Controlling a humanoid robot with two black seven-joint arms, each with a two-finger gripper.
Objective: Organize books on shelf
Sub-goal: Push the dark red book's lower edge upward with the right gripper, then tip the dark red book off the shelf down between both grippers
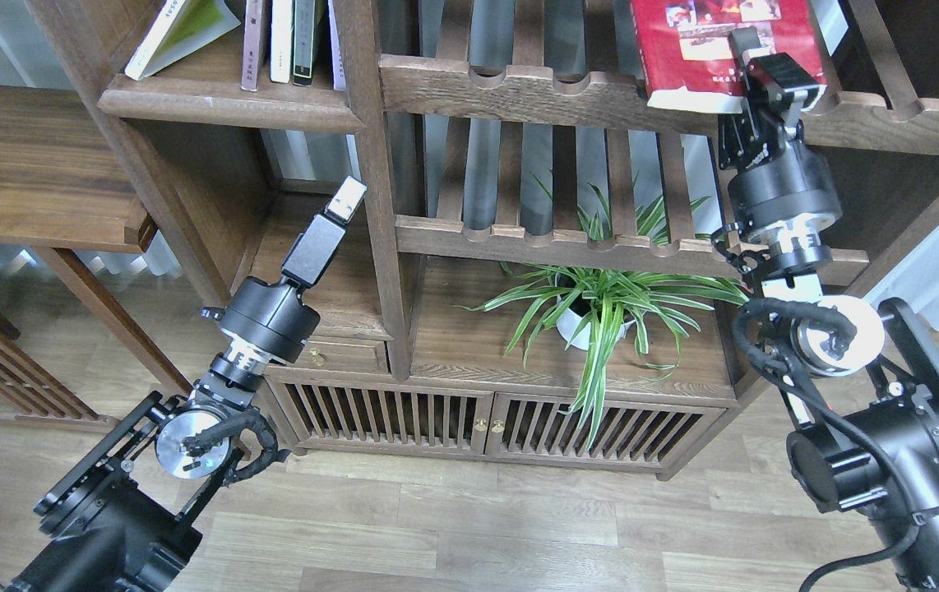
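Red book (700, 49) pinched at lower edge by right gripper (753, 57), propped on slatted rack (519, 86).

Held right of shelf (231, 103), likely for carrying there; left gripper (346, 200) below shelf, empty, jaws impossible to tell.

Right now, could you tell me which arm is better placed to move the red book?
Right: its claw is already at the red book on the slatted rack; the left claw hangs lower, holding nothing.

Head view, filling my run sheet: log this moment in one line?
right claw: shut on red book | book: over slatted rack | left claw: empty, below shelf
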